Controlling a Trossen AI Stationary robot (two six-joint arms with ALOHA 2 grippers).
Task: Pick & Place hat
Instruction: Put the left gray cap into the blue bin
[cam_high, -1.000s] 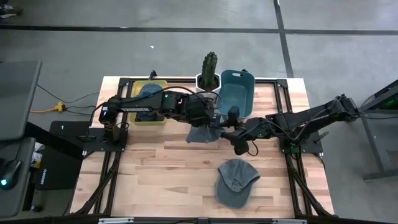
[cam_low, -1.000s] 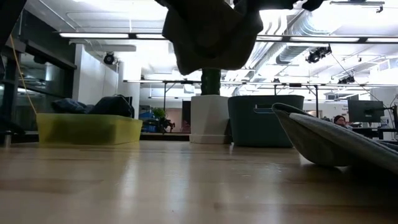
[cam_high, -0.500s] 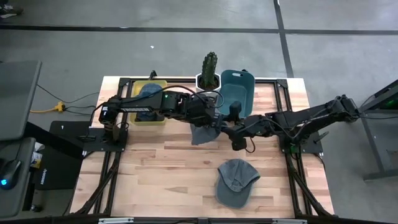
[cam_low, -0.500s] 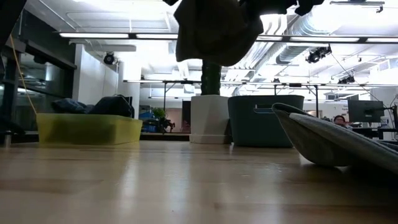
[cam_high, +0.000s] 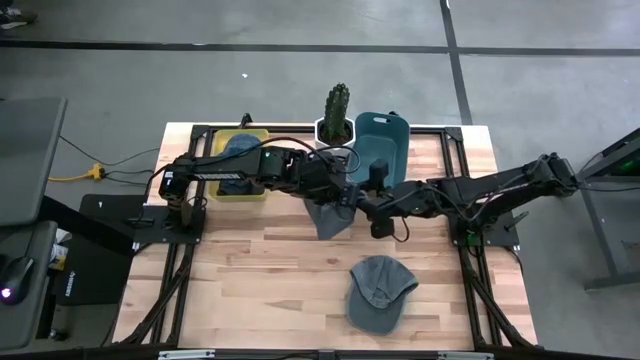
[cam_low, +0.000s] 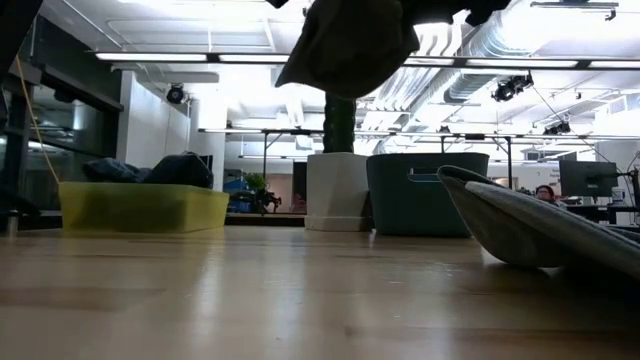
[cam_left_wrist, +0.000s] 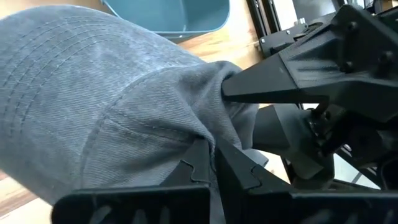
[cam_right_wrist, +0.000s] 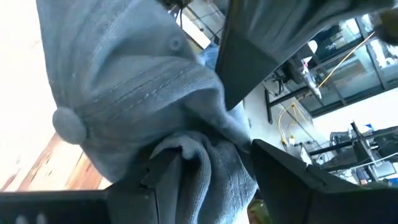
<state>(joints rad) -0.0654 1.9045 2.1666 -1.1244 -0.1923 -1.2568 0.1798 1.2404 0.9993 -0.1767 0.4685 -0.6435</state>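
Note:
A grey cap (cam_high: 330, 218) hangs above the middle of the table, and my left gripper (cam_high: 338, 197) is shut on it. My right gripper (cam_high: 368, 207) comes in from the table's right, open. Its fingers stand on either side of the bunched cloth (cam_right_wrist: 205, 155) just beside my left fingers. In the low view the cap (cam_low: 350, 45) shows well clear of the wood. A second grey cap (cam_high: 380, 292) lies on the table near the front edge. My left gripper pinches a gathered fold of the cap's cloth (cam_left_wrist: 199, 134) between its two shut fingers (cam_left_wrist: 239, 171), slanting down from the table's left. The cap hangs below them, slack and lifted clear. My right gripper has one fingertip (cam_left_wrist: 233, 87) against the cloth fold; its jaws stand part open.
A yellow bin (cam_high: 240, 170) with dark cloth inside stands at the back left. A potted cactus (cam_high: 338, 112) and a blue bin (cam_high: 380, 148) stand at the far edge, behind the grippers. Bare wood (cam_high: 250, 270) lies at the near left.
My right gripper has turned and edged toward the far side, closer to the hanging cap. The cap has gathered from a spread shape into a narrower bundle, and its lower edge has risen slightly. My left gripper has tipped a little and kept its hold.

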